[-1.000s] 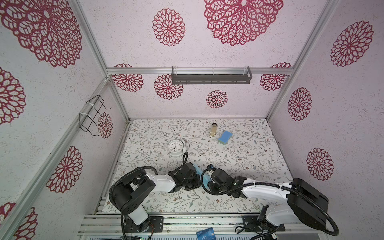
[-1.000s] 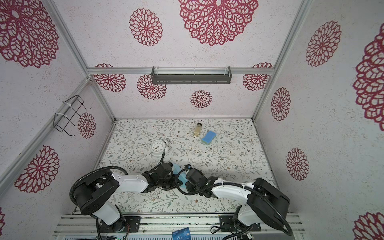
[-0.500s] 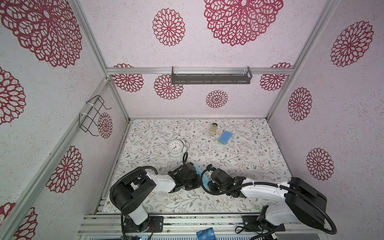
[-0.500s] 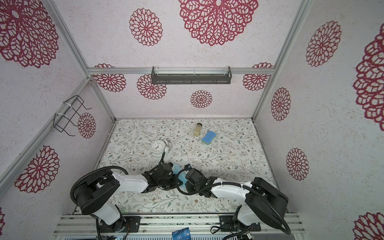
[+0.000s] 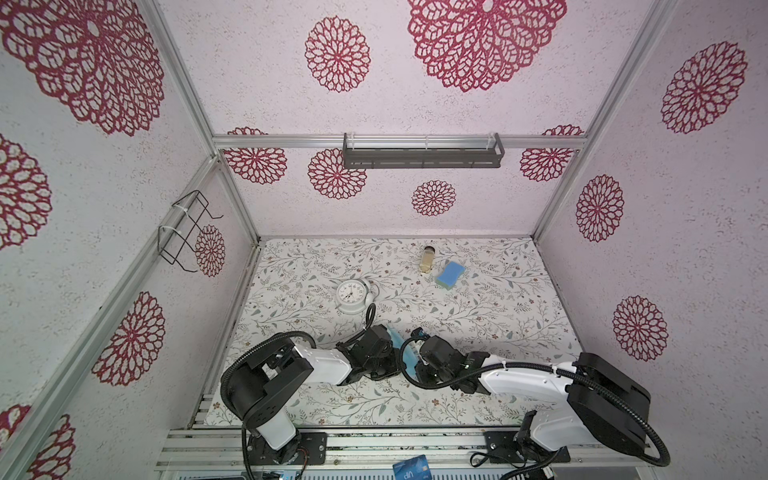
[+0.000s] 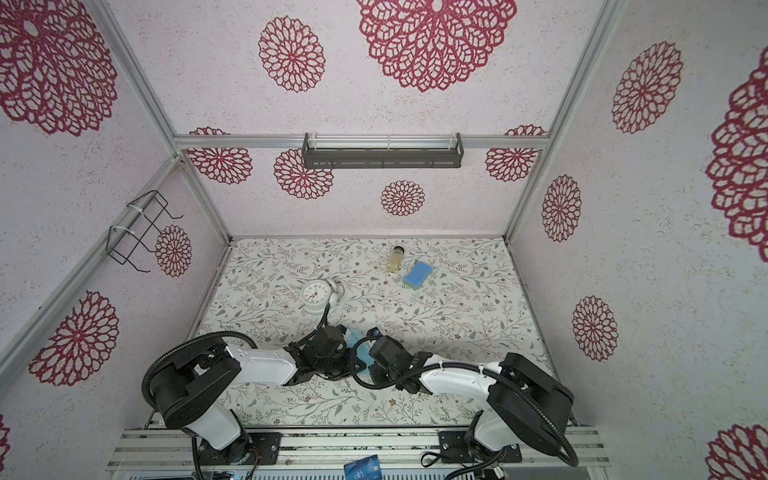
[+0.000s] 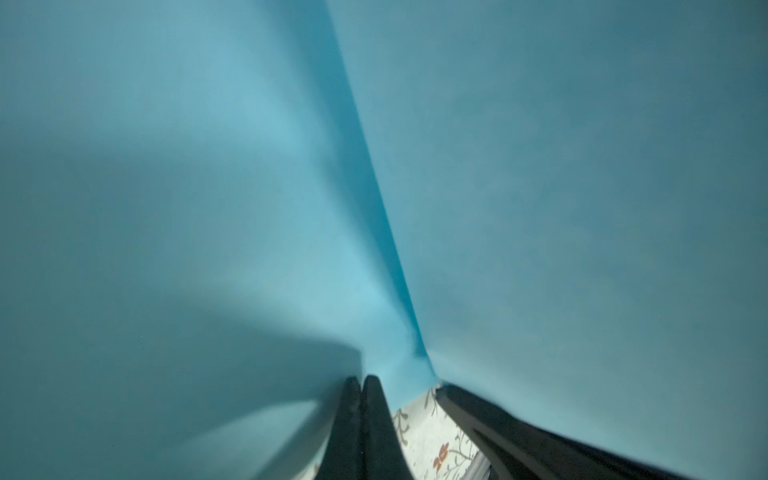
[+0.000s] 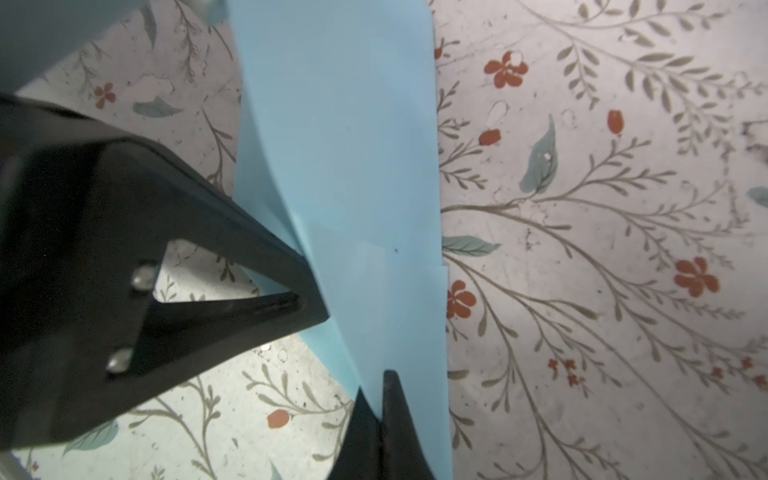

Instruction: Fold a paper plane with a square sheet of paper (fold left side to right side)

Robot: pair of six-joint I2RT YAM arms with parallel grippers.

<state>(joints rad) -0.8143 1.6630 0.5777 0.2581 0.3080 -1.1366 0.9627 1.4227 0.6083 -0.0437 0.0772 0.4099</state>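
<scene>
Left gripper [image 7: 360, 380]: jaws pressed together, pinching a layer of the light blue paper [image 8: 353, 166].
Right gripper [image 8: 380, 386]: clamped on the paper's edge, lower middle of its wrist view.
Paper: lower centre of both top views, between the arms, over the floral table [image 8: 582, 208].
Done: long crease, layered folds.
Remaining: apparently flattening and wing shaping; most of the paper is hidden.

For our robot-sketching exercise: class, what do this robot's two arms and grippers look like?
The left arm and right arm have white shells, black joints and bases, and ribbed black cables. The left gripper and right gripper have black tapering fingers.
</scene>
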